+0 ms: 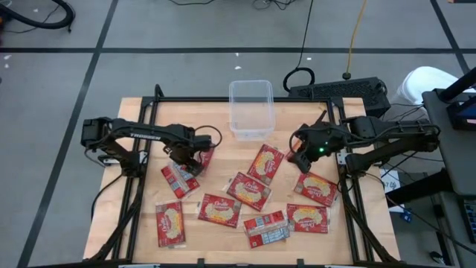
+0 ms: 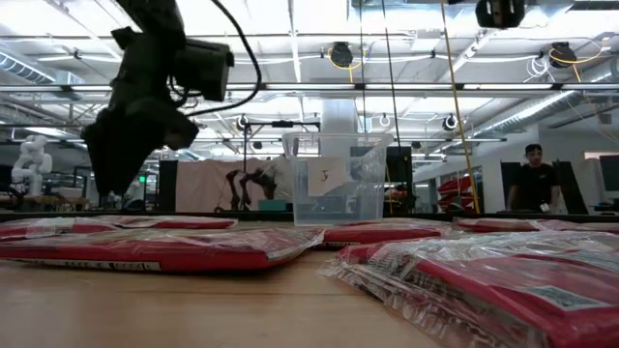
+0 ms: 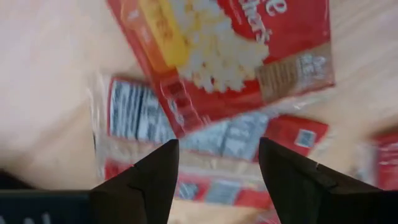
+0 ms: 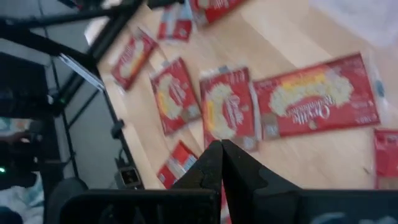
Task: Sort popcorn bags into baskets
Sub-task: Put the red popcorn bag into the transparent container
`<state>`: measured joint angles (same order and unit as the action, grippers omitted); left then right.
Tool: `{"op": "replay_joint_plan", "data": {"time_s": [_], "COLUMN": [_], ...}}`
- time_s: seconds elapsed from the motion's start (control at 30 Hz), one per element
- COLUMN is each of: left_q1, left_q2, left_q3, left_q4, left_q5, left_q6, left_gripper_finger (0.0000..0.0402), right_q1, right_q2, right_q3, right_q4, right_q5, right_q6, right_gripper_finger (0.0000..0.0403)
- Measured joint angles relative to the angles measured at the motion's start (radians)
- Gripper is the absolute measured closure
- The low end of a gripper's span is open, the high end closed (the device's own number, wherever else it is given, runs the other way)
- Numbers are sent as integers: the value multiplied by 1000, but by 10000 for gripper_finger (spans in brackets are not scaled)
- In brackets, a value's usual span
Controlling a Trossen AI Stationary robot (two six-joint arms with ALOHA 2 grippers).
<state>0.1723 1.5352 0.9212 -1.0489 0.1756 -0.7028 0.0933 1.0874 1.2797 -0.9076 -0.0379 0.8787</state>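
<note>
The left gripper (image 3: 214, 163) hangs with jaws spread, empty, over two overlapping popcorn bags (image 1: 181, 177) at nine o'clock on the table (image 1: 134, 216). The right gripper (image 4: 221, 151) is closed, empty, at three o'clock. About nine bags are countable; overlaps blur the tally. One clear basket (image 1: 251, 109) stands at twelve o'clock.

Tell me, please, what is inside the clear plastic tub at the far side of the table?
The clear tub looks empty: the high view shows only the table through its bottom, and no popcorn bags lie in it. The low view shows its walls clear too.
</note>
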Motion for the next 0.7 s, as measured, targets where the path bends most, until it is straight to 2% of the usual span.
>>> {"op": "replay_joint_plan", "data": {"time_s": [0.1, 0.33, 0.57, 0.7], "left_q1": [21, 68, 105, 104], "left_q2": [0, 0, 0, 0], "left_q3": [-25, -81, -141, -119], "left_q4": [17, 135, 174, 143], "left_q5": [-10, -9, 14, 44], "left_q6": [74, 172, 169, 141], "left_gripper_finger": [176, 175, 150, 140], "right_q1": [0, 0, 0, 0], "right_q2": [0, 0, 0, 0], "right_q3": [0, 0, 0, 0], "right_q4": [41, 90, 96, 96], "right_q5": [34, 37, 37, 37], "right_q6": [0, 0, 0, -6], "right_gripper_finger": [403, 403, 403, 403]}}
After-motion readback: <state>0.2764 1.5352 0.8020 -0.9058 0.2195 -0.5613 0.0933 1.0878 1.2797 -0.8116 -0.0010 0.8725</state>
